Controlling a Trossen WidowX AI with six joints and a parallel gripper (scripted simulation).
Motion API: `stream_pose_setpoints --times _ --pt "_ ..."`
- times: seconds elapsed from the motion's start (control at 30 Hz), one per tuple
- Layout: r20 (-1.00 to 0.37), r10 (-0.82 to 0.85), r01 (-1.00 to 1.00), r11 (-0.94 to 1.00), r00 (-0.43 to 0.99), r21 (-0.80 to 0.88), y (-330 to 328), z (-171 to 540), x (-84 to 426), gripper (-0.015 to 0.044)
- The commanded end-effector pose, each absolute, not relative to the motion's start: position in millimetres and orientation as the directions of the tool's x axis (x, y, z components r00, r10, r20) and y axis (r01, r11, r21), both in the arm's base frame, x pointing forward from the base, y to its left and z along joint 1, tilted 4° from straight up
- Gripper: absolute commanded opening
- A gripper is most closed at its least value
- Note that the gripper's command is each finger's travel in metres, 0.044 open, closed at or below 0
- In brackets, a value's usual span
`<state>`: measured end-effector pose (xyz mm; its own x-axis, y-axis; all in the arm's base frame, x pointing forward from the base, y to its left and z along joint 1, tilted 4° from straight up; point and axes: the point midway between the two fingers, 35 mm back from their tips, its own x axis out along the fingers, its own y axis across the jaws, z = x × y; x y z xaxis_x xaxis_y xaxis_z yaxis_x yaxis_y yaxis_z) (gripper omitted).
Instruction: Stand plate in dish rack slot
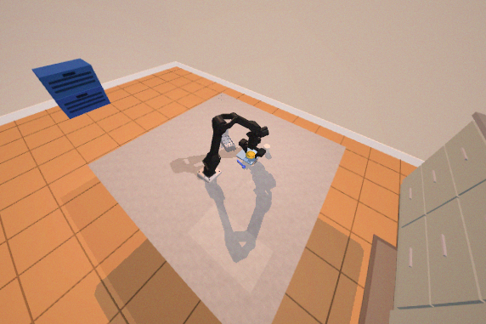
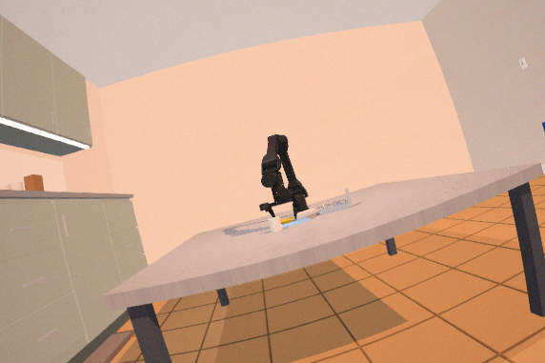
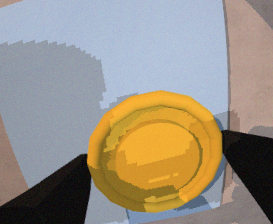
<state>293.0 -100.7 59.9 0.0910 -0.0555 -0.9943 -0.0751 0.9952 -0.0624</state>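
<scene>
A yellow-orange plate [image 3: 155, 151] lies flat on a light blue placemat [image 3: 114, 70]. It also shows in the top view [image 1: 251, 155] and as a thin yellow sliver in the exterior view [image 2: 288, 221]. My gripper [image 3: 156, 150] is low over the plate, with one black finger on each side of its rim. The fingers stand open and hold nothing. The grey dish rack [image 1: 228, 142] stands behind the arm, apart from the plate; in the exterior view it shows to the right [image 2: 335, 204].
A white cup [image 1: 267, 146] stands beside the mat, also seen in the exterior view [image 2: 274, 224]. The arm's base [image 1: 209, 173] is bolted to the table.
</scene>
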Motion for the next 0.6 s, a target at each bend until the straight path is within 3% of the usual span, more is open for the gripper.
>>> stream_pose_setpoints --times 0.0,0.2,0.57 --pt "-0.995 -0.05 -0.078 0.995 0.091 -0.057 -100.0 58.8 292.7 0.0353" --pt "-0.995 -0.05 -0.078 0.995 0.091 -0.057 -100.0 58.8 292.7 0.0313" --pt "-0.995 -0.051 -0.078 0.995 0.091 -0.058 -101.3 93.9 298.8 0.0025"
